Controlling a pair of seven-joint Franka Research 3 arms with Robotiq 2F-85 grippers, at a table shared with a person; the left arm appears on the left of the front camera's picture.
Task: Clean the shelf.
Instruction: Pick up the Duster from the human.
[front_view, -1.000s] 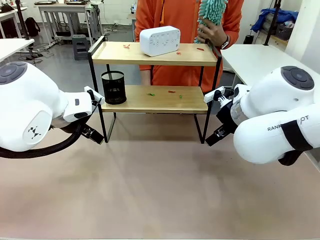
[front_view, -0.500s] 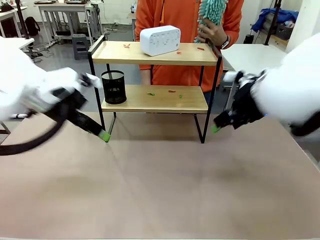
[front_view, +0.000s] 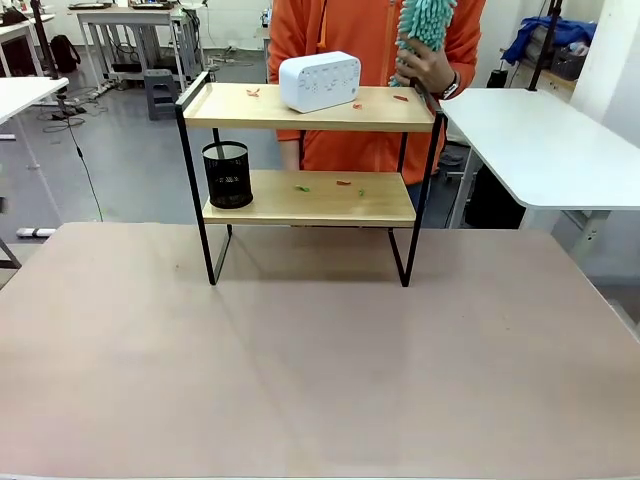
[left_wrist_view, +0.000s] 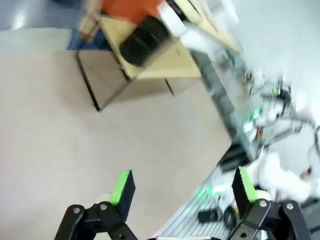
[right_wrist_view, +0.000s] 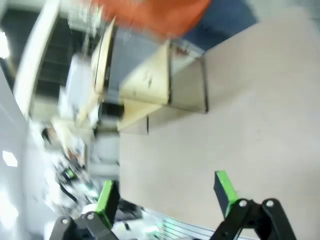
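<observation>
While the two-tier shelf of light wood boards in a thin black metal frame (front_view: 270, 203) stands where it stood a second ago, at the far middle of the tan tabletop (front_view: 320, 370), both arms have swung away from its two front legs, which they had flanked closely.

On the upper board sits a white rounded plastic box (front_view: 320, 81). On the lower board, at one end, stands a black wire-mesh cup (front_view: 227, 175). Small red and green scraps (front_view: 343, 182) lie loose on both boards.

Behind the shelf, the person's hand (front_view: 428, 68) is clenched round the head of a teal fluffy duster (front_view: 425, 22). Part of the duster's head rises above the hand, and the end of the upper board lies just below it.

At the left gripper (left_wrist_view: 184, 187) the jaws are spread wide with nothing between the green pads; the shelf lies well ahead of the fingertips, off to one side. At the right gripper (right_wrist_view: 166, 195) the jaws are likewise spread and empty, with the shelf well ahead. Both wrist views are smeared, so the arms are probably in motion.

Consequence for the task: cleaning has not begun. The box and cup would likely need lifting before the boards beneath them can be wiped. The duster is in the person's hand, not in a gripper.
</observation>
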